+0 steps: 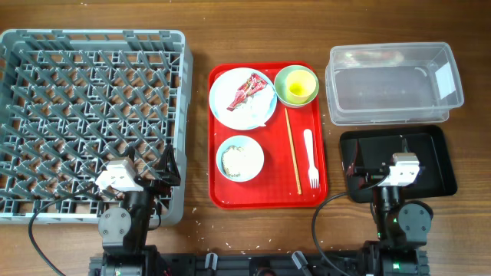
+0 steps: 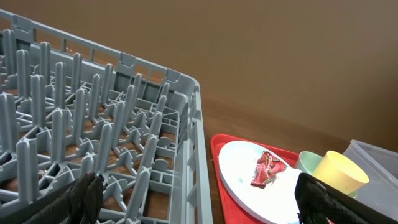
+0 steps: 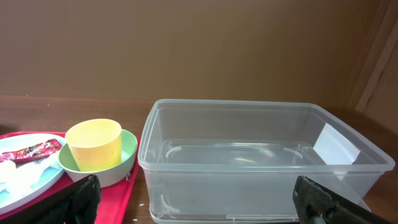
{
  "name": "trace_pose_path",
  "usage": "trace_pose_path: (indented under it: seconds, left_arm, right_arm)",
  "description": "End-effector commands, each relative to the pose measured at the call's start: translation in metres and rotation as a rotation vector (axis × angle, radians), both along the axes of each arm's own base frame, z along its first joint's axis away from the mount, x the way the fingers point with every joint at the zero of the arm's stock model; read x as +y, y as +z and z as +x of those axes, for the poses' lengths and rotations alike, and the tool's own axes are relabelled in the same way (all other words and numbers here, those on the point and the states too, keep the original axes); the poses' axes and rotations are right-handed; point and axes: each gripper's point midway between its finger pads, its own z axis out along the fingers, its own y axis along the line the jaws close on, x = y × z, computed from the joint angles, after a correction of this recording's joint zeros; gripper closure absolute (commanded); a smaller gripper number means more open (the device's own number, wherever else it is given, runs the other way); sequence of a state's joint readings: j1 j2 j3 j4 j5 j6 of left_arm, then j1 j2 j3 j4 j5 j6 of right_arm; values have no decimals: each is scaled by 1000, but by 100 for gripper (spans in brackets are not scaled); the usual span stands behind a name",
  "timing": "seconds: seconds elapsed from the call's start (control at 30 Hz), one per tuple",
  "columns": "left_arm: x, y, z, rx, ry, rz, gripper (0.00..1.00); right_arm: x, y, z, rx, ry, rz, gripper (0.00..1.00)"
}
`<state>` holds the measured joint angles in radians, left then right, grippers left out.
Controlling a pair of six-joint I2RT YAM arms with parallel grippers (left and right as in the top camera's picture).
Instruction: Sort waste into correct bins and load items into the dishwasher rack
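Everything that needs sorting is sitting on the red tray in the middle of the table. At the tray's far end there's a blue plate with a red-and-white wrapper and a crumpled napkin on it. Next to that is a bowl with the yellow cup standing inside. At the near end there's a second bowl with rice in it. Chopsticks and a white fork lie along the tray's right side.

The grey rack is just left of the tray. The clear tub and the black bin are to its right.

The left pincer is spread wide, holding nothing, over the rack corner closest to the tray. The right pincer is also spread wide with nothing in it, over the black bin.
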<state>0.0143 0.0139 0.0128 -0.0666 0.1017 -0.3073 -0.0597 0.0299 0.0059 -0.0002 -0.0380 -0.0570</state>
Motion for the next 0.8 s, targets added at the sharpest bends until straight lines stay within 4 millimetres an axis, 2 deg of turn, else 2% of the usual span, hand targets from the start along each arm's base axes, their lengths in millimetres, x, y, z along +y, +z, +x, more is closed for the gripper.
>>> trace_pose_path:
  seconds: [0.0,0.43,0.53,0.6,0.63,0.7,0.73,0.77]
  left_arm:
    - [2,-1,0,-4,10,20,0]
    - [2,0,0,-7,8,1,0]
    - [-27,3,-5,23,-145,-261,0]
    - [-61,6,-17,83,-343,-420,0]
    - [-97,7,-41,189,-577,-549,0]
    - [-103,9,-47,244,-617,-655,0]
    - [-107,17,-50,232,-655,-664,0]
    - [-114,34,-58,163,-738,-620,0]
  right_arm:
    - [4,-1,0,4,23,12,0]
    - [4,-1,0,5,23,12,0]
    - [4,-1,0,5,23,12,0]
    - [4,-1,0,4,23,12,0]
    - [4,-1,0,4,23,12,0]
    - [4,-1,0,4,23,12,0]
    - [4,-1,0,4,23,12,0]
    - [4,-1,0,4,23,12,1]
